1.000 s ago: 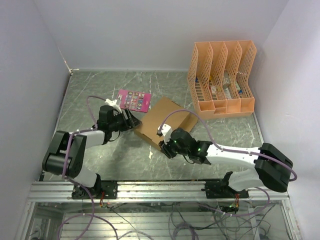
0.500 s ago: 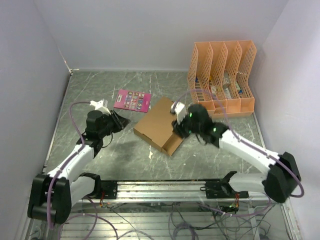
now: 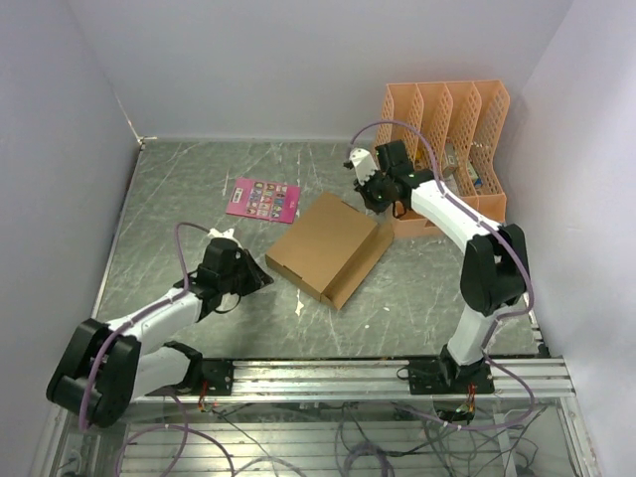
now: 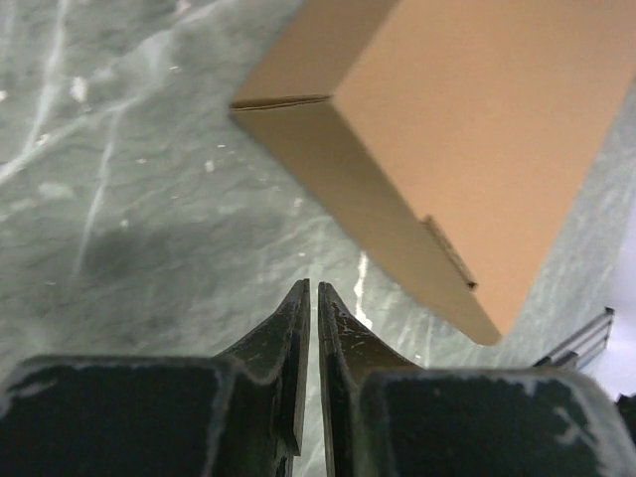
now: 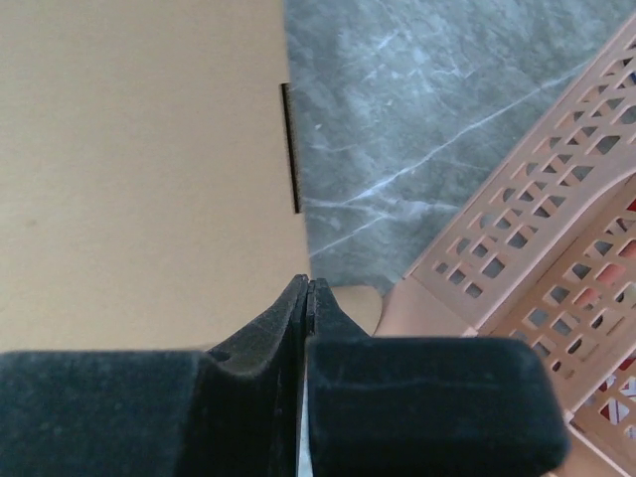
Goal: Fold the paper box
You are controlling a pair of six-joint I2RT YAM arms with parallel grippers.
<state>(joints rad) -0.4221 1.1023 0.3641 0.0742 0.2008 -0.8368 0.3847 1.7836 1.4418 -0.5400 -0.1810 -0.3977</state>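
The paper box (image 3: 325,241) is brown cardboard lying flat in the middle of the table, with its lid down and a lower strip along its right side. My left gripper (image 3: 260,281) hovers low over the table, left of and in front of the box and apart from it. In the left wrist view its fingertips (image 4: 313,285) are together with only a sliver between them and hold nothing, and the box (image 4: 477,129) lies ahead. My right gripper (image 3: 381,202) is raised over the box's far right corner. It (image 5: 308,280) is shut and empty above the box (image 5: 139,169).
An orange lattice file organizer (image 3: 447,149) stands at the back right, close to the right gripper, and fills the right of the right wrist view (image 5: 537,258). A small pink printed card (image 3: 263,199) lies left of and behind the box. Walls close in the table.
Both arms have drawn back from the box. The left one swung toward the front left and the right one rose toward the organizer. Both grippers have closed with nothing in them.
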